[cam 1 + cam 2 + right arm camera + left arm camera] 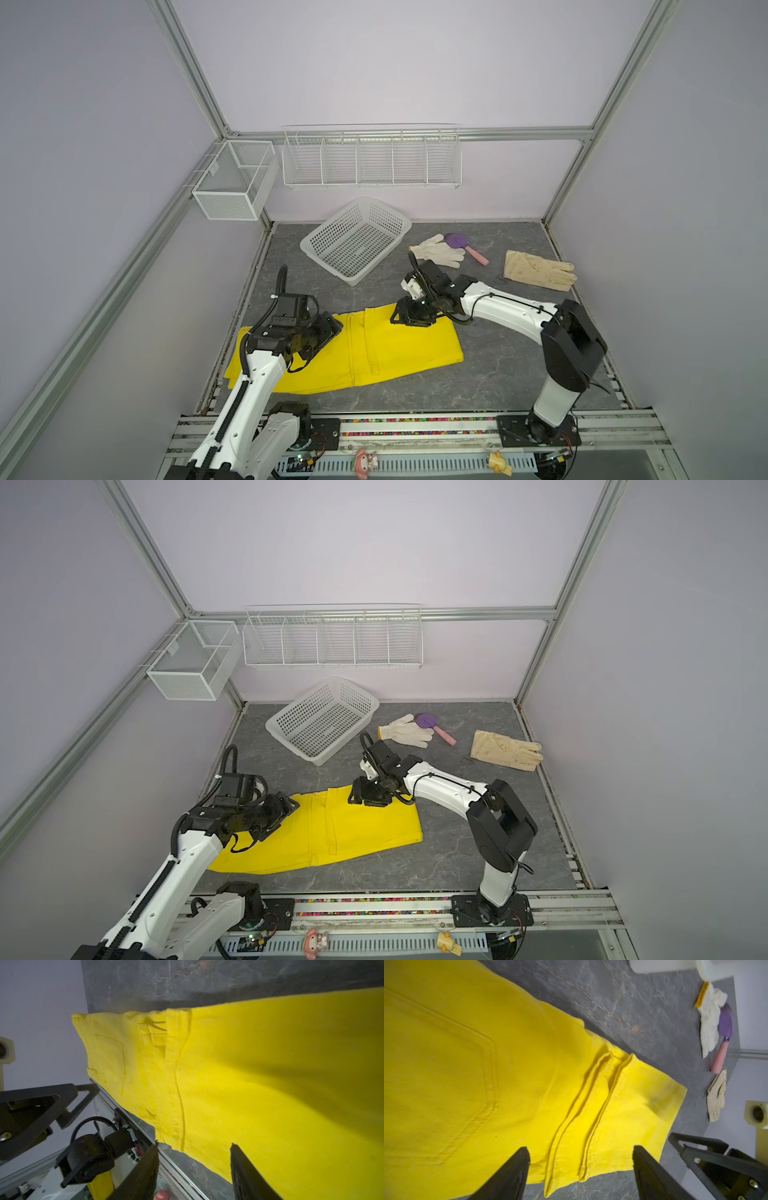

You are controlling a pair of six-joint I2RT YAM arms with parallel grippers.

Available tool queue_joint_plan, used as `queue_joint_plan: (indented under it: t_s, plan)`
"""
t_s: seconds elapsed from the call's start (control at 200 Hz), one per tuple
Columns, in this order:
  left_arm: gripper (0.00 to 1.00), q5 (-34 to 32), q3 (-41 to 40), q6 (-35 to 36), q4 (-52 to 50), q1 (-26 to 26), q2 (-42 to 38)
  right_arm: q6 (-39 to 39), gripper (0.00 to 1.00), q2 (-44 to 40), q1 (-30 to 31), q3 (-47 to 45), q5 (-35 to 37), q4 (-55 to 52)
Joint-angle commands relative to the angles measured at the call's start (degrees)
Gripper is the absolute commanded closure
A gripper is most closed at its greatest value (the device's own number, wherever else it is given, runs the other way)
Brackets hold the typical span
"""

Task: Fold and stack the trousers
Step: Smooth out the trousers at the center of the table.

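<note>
The trousers lay folded flat (two hems side by side) at lower centre in both top views. The left gripper and right gripper stood wide over them, holding nothing.

You are getting open table right of the trousers and along their near edge; the basket is blocking the far middle; the white glove, scoop and cream glove are crowding the far right; the left arm and right arm are reaching over the trousers.

No legible text or labels
</note>
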Motion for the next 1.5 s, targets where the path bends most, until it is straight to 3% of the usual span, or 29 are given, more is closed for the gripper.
queue_joint_plan:
  t_s: [0.0, 0.185, 0.575, 0.805, 1.029, 1.204, 1.334, 1.494]
  plan:
    - [0.33, -0.88, 0.08, -4.29, 5.87, -5.9, 3.12, -6.68, 0.39, -4.72, -3.55, -3.28, 5.38, -7.35]
    - [0.43, -5.48, 2.4, -6.56, 11.07, -15.84, 13.06, -10.08, 0.34, -10.76, -9.89, -9.36, 7.47, -10.72]
    - [0.58, -6.0, 1.57, -8.9, 19.01, -23.07, 27.85, -12.54, 0.29, -17.82, -17.93, -17.04, 7.96, -13.29]
    - [1.0, -6.31, 5.56, -7.93, 14.56, -23.61, 27.64, -12.67, 0.29, -18.68, -19.76, -18.89, 7.64, -12.72]
    - [1.0, -8.93, 15.11, -7.49, -1.58, -24.7, 21.66, -13.38, 0.29, -18.57, -21.44, -19.32, 7.29, -12.42]
    - [1.0, -10.42, 15.71, -7.84, -12.16, -24.92, 15.18, -13.22, 0.29, -17.71, -21.67, -18.97, 5.87, -11.75]
    - [1.0, -12.54, 9.46, -8.19, -10.32, -24.58, 13.56, -12.41, 0.29, -16.44, -21.33, -19.15, 4.86, -10.14]
    - [1.0, -16.65, 6.54, -10.78, -8.08, -24.05, 18.19, -11.96, 0.29, -15.11, -20.66, -18.29, 4.68, -9.55]
